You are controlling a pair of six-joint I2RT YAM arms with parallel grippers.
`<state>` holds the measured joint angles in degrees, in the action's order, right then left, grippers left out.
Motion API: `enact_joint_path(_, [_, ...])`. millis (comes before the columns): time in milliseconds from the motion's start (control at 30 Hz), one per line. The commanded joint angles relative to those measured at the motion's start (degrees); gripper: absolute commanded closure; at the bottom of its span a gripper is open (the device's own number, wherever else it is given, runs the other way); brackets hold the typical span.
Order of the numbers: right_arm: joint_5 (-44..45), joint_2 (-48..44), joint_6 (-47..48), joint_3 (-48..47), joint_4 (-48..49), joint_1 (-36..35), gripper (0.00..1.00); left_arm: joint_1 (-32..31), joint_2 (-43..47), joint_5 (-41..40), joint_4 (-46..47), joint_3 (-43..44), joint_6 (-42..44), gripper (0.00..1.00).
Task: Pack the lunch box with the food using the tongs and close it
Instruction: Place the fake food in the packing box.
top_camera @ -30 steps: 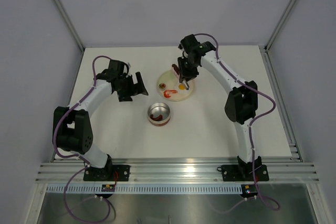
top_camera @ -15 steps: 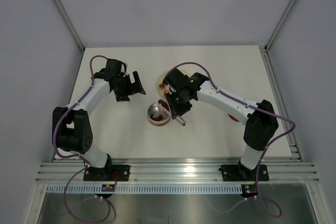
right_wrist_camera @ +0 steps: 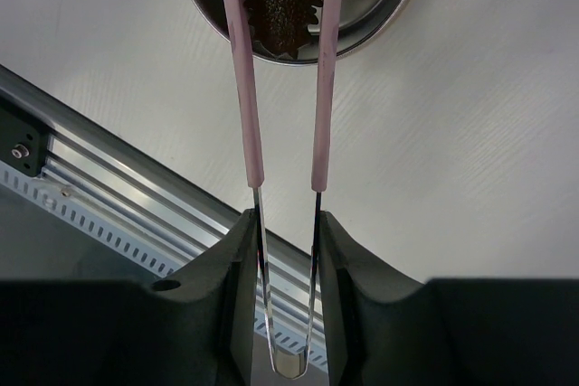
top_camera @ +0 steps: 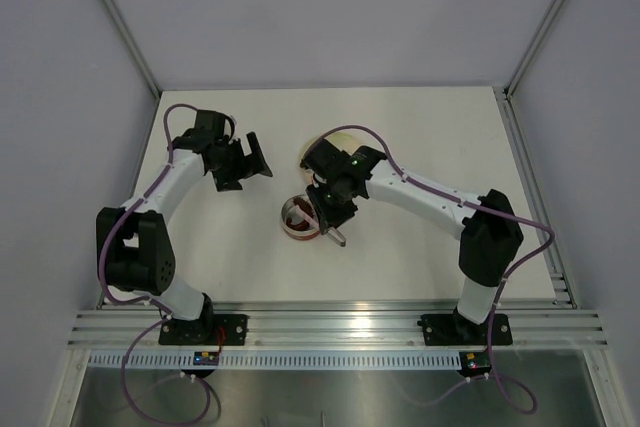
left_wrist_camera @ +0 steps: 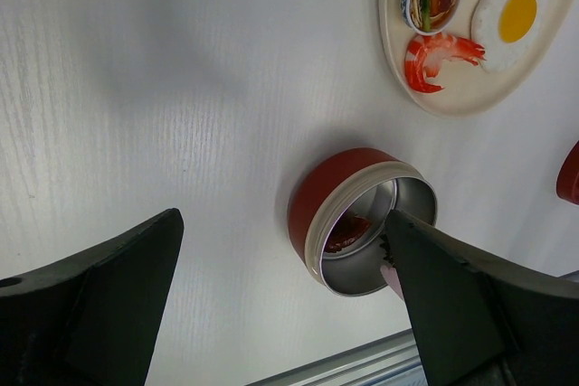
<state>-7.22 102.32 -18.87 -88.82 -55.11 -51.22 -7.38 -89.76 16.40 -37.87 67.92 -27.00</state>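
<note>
Right wrist view: the brown sausage piece (right_wrist_camera: 282, 2) is pinched between the slim arms of the tongs (right_wrist_camera: 244, 97), right over the open mouth of the lunch box (right_wrist_camera: 384, 6). Whether it touches the tin's floor, I can't tell. It looks light and ridged, so a gentle squeeze should hold it. The springy tongs want a mid-arm hold, but the right gripper (right_wrist_camera: 286, 232) has them clamped near the bent back end. That shiny tin is probably light too and could skid if a tong tip clips its rim.

The plate (left_wrist_camera: 393, 70) with the fried egg (left_wrist_camera: 516, 11) and shrimp (left_wrist_camera: 436, 50) sits just beyond, far side. What looks like the red lid (left_wrist_camera: 570, 174) peeks in at the left wrist view's edge. The left gripper (top_camera: 245, 159) hangs spread wide and empty, well off left. There's bare table (left_wrist_camera: 136, 88) to the left and a metal rail (right_wrist_camera: 109, 196) along the near edge.
</note>
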Motion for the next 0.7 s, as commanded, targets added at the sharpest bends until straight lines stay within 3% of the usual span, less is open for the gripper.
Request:
enact_joint_path(0, [-0.8, 0.6, -0.4, -1.3, 2.0, -0.3, 0.88, 0.2, 2.9, -0.5, 0.2, 1.9, 0.2, 0.01])
enact_joint_path(267, [-0.2, 1.9, -0.3, -1.9, 2.3, -0.3, 0.72, 0.2, 2.9, -0.1, 0.5, 1.5, 0.4, 0.01])
enact_joint_path(667, [0.3, 2.8, -0.3, -2.8, 2.2, -0.3, 0.66, 0.3, 2.7, 0.6, 0.9, 1.2, 0.5, 0.01])
